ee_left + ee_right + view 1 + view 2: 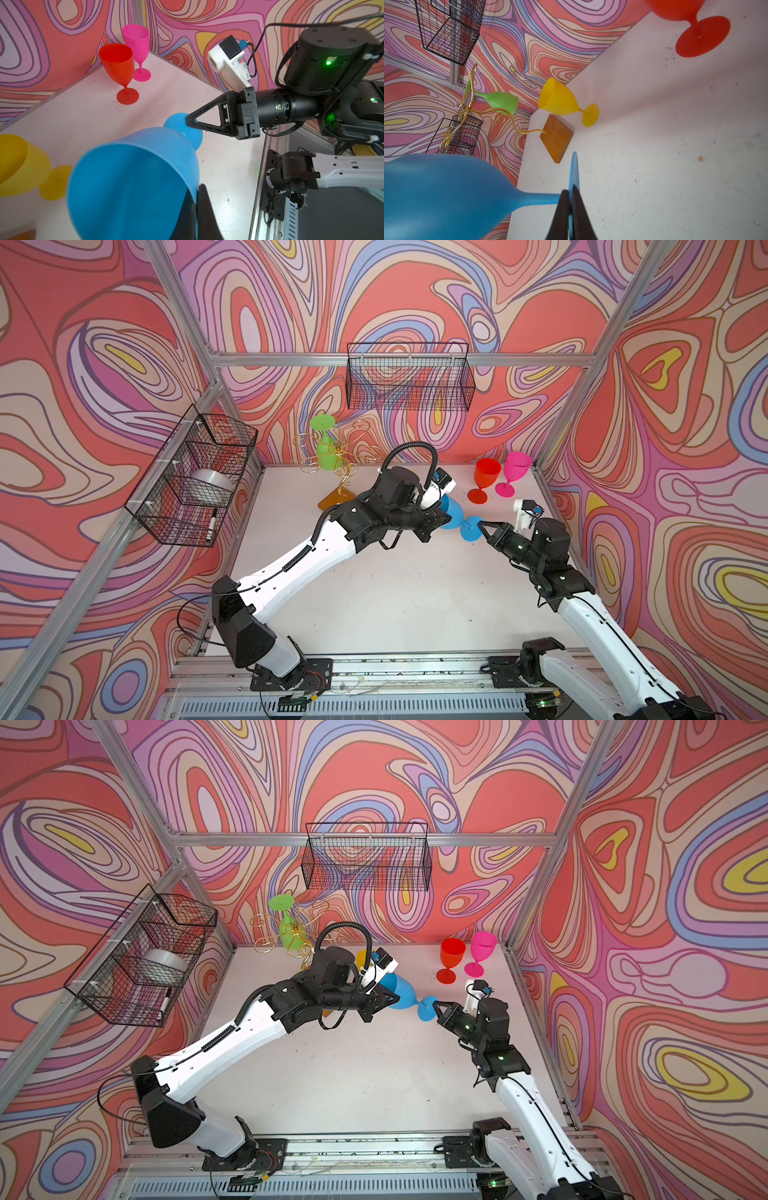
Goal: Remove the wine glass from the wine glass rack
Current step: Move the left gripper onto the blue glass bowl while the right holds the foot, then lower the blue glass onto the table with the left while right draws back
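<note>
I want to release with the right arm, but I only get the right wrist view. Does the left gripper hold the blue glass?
Observer: Yes. The left gripper is shut on the blue glass, pinching the rim of its bowl.
Operator: What stands past the red glass?
Observer: A pink glass, upright on the table close beside it, near the back right corner.
</note>
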